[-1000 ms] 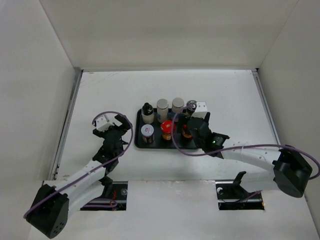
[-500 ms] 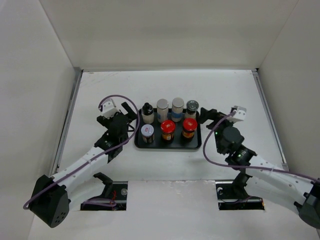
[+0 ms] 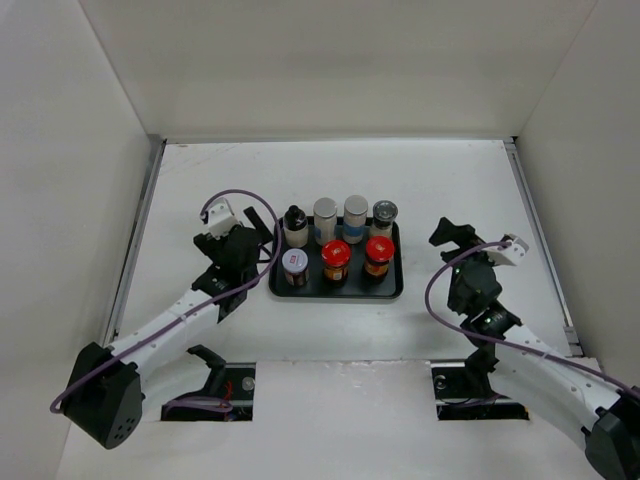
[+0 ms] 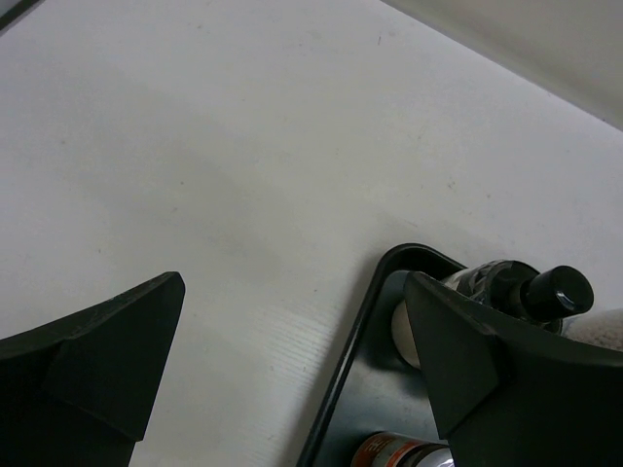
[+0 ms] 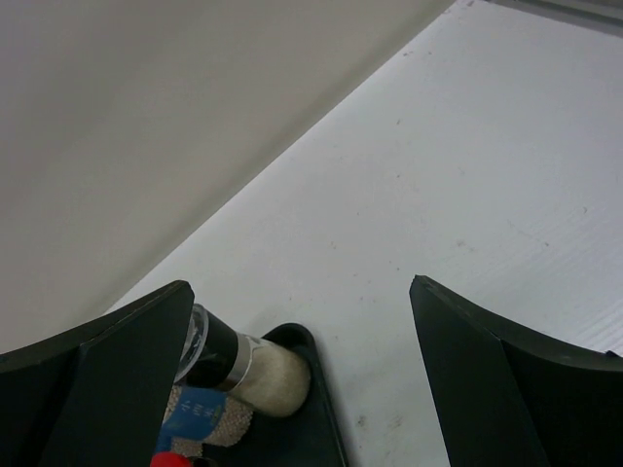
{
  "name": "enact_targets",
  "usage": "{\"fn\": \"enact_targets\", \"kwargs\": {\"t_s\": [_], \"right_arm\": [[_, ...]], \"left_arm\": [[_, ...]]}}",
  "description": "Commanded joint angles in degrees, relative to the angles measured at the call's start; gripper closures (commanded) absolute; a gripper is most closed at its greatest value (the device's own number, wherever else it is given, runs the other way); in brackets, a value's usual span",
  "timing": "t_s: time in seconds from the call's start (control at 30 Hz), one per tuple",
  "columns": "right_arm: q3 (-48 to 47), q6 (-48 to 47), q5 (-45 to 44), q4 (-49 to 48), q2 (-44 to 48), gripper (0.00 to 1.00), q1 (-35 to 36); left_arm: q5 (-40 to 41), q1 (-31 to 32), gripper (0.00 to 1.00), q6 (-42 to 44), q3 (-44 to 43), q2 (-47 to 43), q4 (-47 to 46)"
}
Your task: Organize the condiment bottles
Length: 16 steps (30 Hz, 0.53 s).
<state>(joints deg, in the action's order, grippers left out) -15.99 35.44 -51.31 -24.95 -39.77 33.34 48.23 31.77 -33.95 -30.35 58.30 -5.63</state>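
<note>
**Finding.** Seven condiment bottles are sitting upright in two rows in the tray, which is lying on the worktop between the two arms.

**Left fingers**: these are standing wide apart and gripping nothing. They are hovering just beside the tray's corner, and the black-capped bottle is standing just beyond the finger nearer the tray.

**Right fingers**: these are likewise spread and empty, apart from the tray. The silver-lidded jar is showing past one finger.

**Judgement.** The sorting is looking complete, so withdrawal is appearing to be the step in hand.

**Recommendation.** Keeping both pairs spread. Raising the left pair before swinging it away, so no finger is catching the tray rim or tipping the black-capped bottle.
</note>
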Motion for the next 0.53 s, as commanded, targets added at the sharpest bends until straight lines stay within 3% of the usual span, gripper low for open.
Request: {"fn": "enact_targets", "kwargs": {"t_s": [0.0,0.5], "right_arm": [[0.1,2.4,1.0,-1.8,0.0,0.0,-0.3],[-0.2,1.6,4.0,-2.9,-1.0,0.0,-0.3]], "left_arm": [[0.6,0.2,0.0,-0.6,-3.0,-0.4,-0.7],[1.0,2.1,0.0,0.4,-6.8,0.9,-0.4]]}}
